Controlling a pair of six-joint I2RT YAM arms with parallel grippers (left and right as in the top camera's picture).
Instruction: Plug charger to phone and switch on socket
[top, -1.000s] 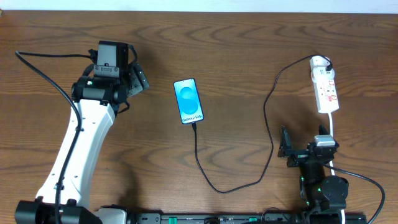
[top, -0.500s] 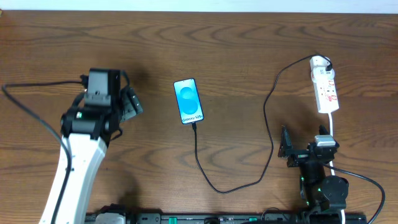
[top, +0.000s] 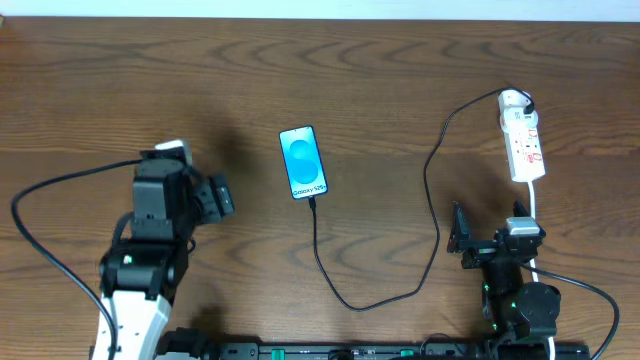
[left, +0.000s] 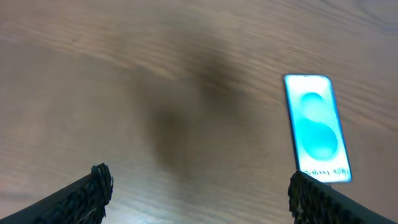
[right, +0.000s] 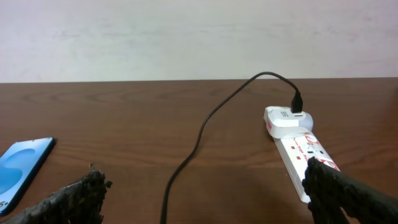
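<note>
Left gripper (top: 218, 196): fingers spread wide, holding nothing; it hovers over bare wood at the left of the table (top: 400, 60), well apart from the phone.
Left wrist view: blurred; the two dark fingertips sit at the lower corners with only wood grain between them, and the phone lies ahead and to the right.
Right gripper (right: 204, 174): fingers fully apart and empty; the arm is folded low at the near right edge, just on the near side of the socket's near end.
Phone (top: 303, 162): flat on the table near the centre, screen up and lit light blue, with "Galaxy S25+" readable along its near end.
Charger (top: 316, 235): thin black cable; one end meets the phone's near short edge, then it loops toward the near edge, swings right and climbs to the far end of the socket. I cannot tell whether the tip is fully seated in the phone.
Socket (top: 522, 140): white strip with red markings at the far right, lying lengthwise away from the robot; the cable's plug enters a white adapter (right: 287, 118) at its far end.
Socket switch: position cannot be read.
White cord (top: 535, 200): leaves the strip's near end and runs toward the right arm.
</note>
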